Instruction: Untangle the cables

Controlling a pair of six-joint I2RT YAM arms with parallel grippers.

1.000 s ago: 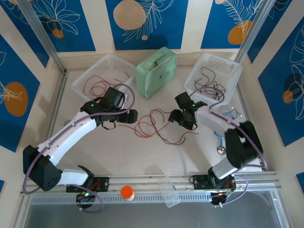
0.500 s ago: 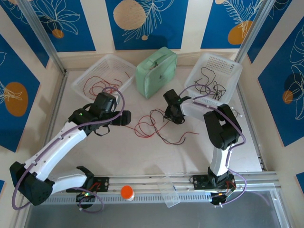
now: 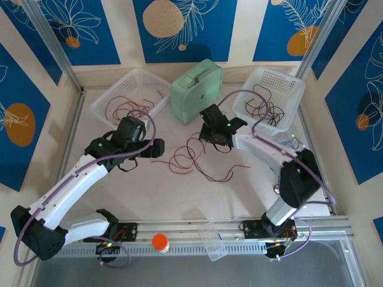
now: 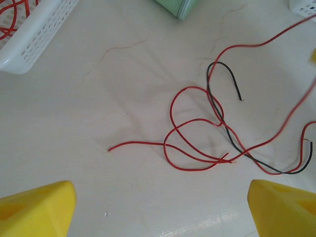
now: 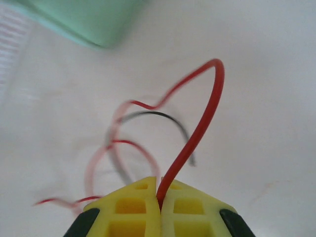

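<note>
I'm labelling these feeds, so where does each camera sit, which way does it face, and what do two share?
Top external: above and behind the robot, looking down on the table; left arm, right arm, left gripper, right gripper.
Left wrist: on the left arm, facing down at the cables; its open yellow fingertips at the bottom corners.
Right wrist: close to the table, facing along it; its fingers shut on a red cable.
Shared: both wrist views catch the cables and green case.

No readable txt, labels, brands or nos. on any obj in top or wrist views.
</note>
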